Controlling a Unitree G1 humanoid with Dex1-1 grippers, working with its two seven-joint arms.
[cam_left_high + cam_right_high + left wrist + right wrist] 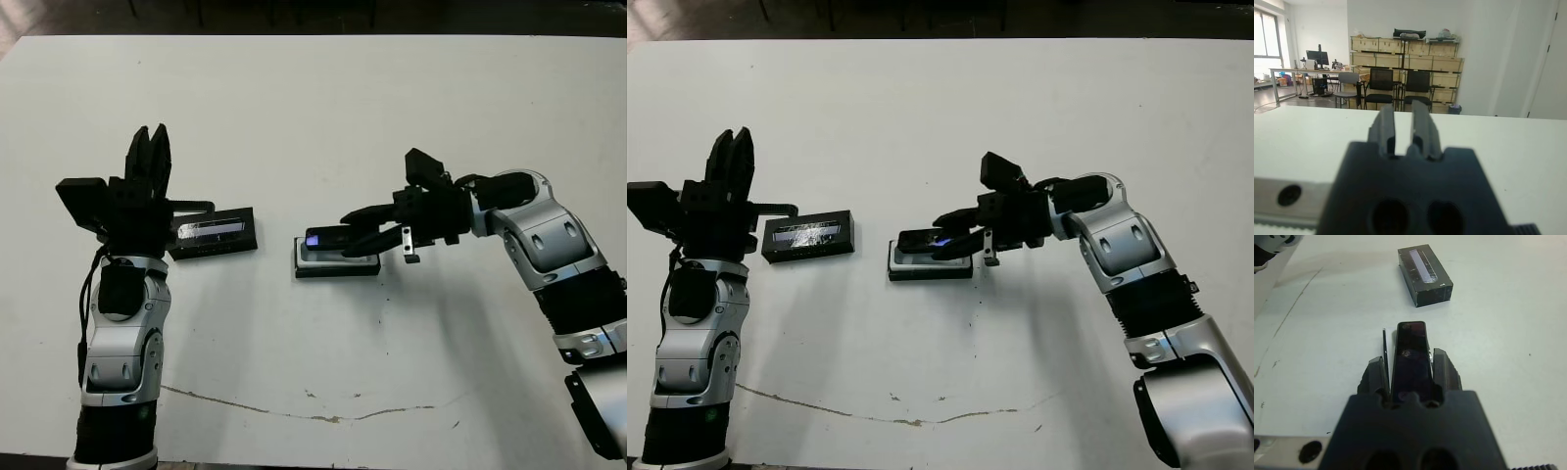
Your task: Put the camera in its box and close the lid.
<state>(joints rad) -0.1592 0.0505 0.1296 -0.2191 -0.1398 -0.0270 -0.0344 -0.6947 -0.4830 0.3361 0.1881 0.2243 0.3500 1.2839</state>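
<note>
A thin brownish crack line (pixel 294 409) crosses the near edge of the white table (pixel 323 108). Beyond it, the right gripper (pixel 353 231) is clamped on the camera (pixel 328 237), holding it lengthwise directly over the box (pixel 336 262); whether the camera touches the box's white lining is hard to judge, since the camera and fingers hide most of it. Just left, the lid (pixel 214 232) lies flat, strip up, its left end hidden behind the left gripper (pixel 150 149), raised with fingers nearly together, gripping nothing.
</note>
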